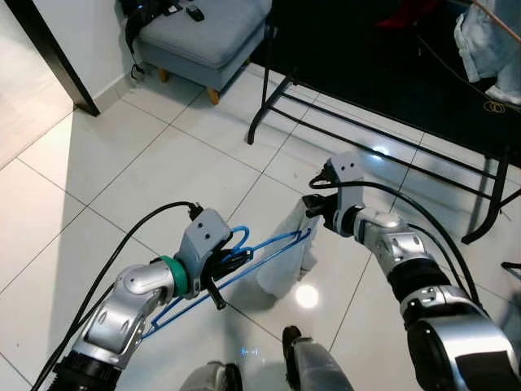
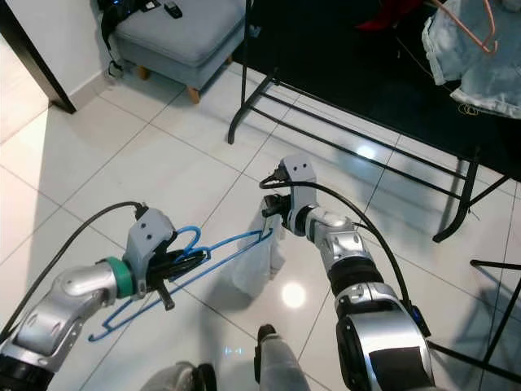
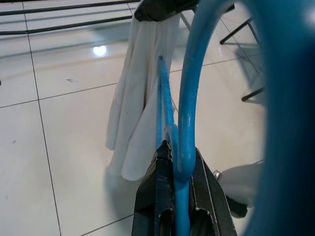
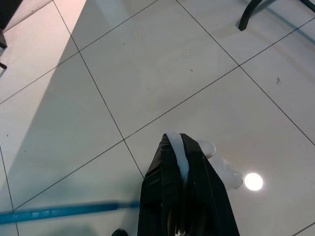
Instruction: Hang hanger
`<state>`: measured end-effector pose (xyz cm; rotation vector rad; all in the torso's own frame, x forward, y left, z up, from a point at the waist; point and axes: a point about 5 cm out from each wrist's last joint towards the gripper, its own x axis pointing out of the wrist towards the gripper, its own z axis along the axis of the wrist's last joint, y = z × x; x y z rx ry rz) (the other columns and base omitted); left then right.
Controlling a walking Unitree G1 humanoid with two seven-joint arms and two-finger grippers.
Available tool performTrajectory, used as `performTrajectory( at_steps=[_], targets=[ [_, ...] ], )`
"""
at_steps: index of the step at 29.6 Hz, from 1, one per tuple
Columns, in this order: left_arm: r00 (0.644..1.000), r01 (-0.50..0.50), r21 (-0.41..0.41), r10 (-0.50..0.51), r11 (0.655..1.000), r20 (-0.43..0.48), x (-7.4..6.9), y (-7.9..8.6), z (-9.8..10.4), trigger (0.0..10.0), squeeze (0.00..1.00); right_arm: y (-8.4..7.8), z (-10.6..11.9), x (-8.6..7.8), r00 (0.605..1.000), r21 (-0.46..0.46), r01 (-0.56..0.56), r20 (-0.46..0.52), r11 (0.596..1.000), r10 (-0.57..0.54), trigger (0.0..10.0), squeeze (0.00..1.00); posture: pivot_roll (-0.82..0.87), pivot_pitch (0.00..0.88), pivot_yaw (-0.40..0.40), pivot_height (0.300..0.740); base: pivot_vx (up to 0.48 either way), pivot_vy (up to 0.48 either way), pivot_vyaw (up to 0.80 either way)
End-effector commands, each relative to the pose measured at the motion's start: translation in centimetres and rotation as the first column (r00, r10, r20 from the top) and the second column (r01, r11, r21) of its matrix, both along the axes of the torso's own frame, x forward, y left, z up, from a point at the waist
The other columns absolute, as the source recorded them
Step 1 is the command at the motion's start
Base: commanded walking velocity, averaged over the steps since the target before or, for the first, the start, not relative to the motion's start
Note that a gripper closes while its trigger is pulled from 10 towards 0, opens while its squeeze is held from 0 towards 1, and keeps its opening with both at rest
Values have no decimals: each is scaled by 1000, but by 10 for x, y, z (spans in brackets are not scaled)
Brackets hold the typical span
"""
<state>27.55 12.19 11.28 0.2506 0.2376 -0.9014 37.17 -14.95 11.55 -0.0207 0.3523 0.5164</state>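
Left gripper [image 1: 221, 269], arm bent inward, has its fingers clamped on the blue hanger [image 1: 260, 252]; right gripper [image 1: 312, 213], reaching left, pinches the white cloth [image 1: 285, 265].

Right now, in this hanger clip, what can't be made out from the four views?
- The hanger's hook tip: left wrist view, too close and blurred; the left gripper grips the hook's base.
- The black rack's top rail: cut off by the upper edge in the eye views.
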Motion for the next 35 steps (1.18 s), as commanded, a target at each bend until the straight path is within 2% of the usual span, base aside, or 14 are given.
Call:
performTrajectory(
  at_steps=[1,15,27,35],
  targets=[
    [999,24,11,-23,1000,-23,-5,-5,-7,10000,0,1,1,0,1000,-10,-13,1,1000,13,10000,0,-75,198,50,737,0,0,0],
    [995,84,-14,-85,996,-51,-14,-10,-6,10000,0,1,1,0,1000,-17,-17,0,1000,17,10000,0,-74,193,46,737,0,0,0],
    [999,-39,-14,38,999,-25,5,-22,-16,10000,0,6,3,0,999,-8,-32,5,999,32,10000,0,-88,197,45,737,0,0,0],
    [995,-101,4,101,995,-14,11,-18,-17,10000,0,7,3,0,999,-5,-34,7,999,34,10000,0,-84,202,47,737,0,0,0]
  ],
)
